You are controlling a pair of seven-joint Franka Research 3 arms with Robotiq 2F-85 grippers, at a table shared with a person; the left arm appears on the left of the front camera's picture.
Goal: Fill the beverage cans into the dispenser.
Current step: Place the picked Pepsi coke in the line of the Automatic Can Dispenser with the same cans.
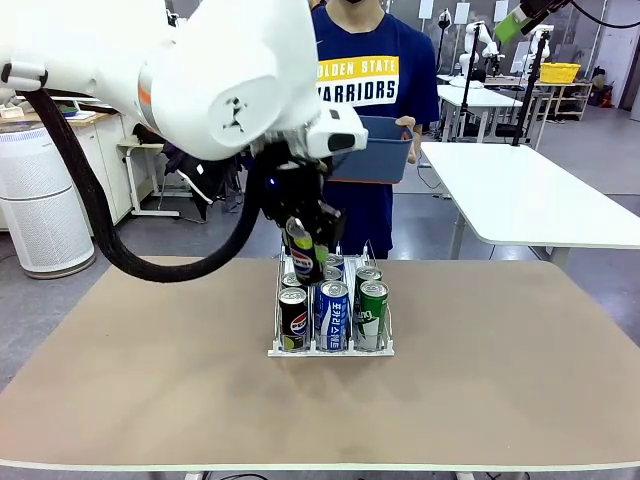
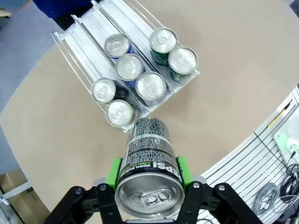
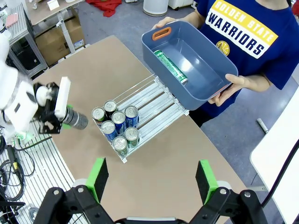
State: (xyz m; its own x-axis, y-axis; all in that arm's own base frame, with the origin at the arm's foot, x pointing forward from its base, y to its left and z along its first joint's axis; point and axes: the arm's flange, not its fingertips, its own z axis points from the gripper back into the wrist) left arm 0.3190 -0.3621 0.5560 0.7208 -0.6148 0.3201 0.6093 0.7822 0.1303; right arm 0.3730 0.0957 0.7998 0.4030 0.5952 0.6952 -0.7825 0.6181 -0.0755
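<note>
L gripper was clamped on a black Pepsi can, green pads on its sides near the silver top. The top faced the wrist cam and the base pointed away twd the table. So the can's long axis ran along the fingers, tilted, not upright. Front view had it leaning above the rear of the dispenser, left lane.

In L wrist view the dispenser sat at 12 o'clock from the held can, lanes running off twd 11. Seven cans were bunched at its near end: Pepsi pair in one outer lane, three blue-and-white cans mid, two green cans in the other. Free track in the Pepsi lane lay beyond the pair, at 11 o'clock. Likely next: bring the can upright & lower it there.

R gripper hung high, jaws wide apart, empty, well apart from the dispenser; L arm was far nearer. A person held a dark blue tub w/ one lying green can past the far end.
</note>
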